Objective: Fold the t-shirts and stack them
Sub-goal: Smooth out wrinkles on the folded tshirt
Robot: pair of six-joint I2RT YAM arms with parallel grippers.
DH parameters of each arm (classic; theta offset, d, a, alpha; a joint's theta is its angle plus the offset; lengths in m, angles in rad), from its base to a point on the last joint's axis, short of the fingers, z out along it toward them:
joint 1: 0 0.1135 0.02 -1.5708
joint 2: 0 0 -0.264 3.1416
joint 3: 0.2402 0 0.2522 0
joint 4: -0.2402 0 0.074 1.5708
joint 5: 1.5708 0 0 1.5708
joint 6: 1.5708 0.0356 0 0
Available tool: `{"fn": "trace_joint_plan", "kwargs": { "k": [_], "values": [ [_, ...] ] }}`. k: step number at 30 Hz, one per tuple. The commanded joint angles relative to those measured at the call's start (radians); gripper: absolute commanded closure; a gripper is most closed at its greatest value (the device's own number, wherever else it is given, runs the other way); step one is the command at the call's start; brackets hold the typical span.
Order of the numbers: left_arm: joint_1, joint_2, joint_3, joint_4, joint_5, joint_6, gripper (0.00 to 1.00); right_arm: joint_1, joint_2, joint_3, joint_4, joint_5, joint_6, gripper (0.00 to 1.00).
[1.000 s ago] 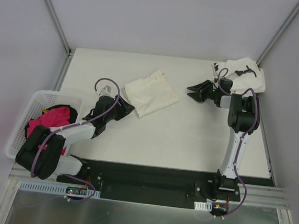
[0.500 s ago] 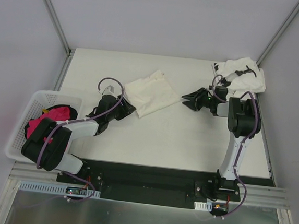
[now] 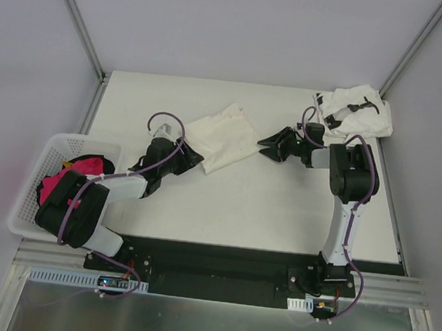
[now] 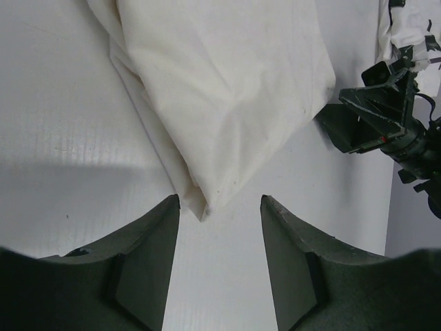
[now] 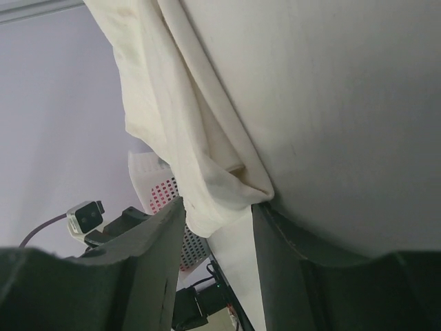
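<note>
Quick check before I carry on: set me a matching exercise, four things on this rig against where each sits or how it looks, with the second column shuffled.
1. cream t-shirt
2. printed t-shirt
3. basket
4. right tool

a. folded in the far right corner of the table
b. beside the table's left edge, holding pink and black cloth
c. jaws apart at the cream t-shirt's corner
d. folded, mid-table

Pairs: 1-d, 2-a, 3-b, 4-c
</note>
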Motion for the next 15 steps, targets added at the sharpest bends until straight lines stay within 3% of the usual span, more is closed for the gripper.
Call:
{"fn": "trace_joint_plan", "kwargs": {
  "k": [1,15],
  "values": [
    [0.013,-0.077,0.008,0.005,0.005,0.038,0.51,0.000,0.008,0.039,-0.029,0.033,-0.021,0.53],
    [0.015,-0.132,0.006,-0.050,-0.035,0.081,0.50,0.029,0.036,0.088,-0.123,0.100,-0.041,0.55]
  ]
}}
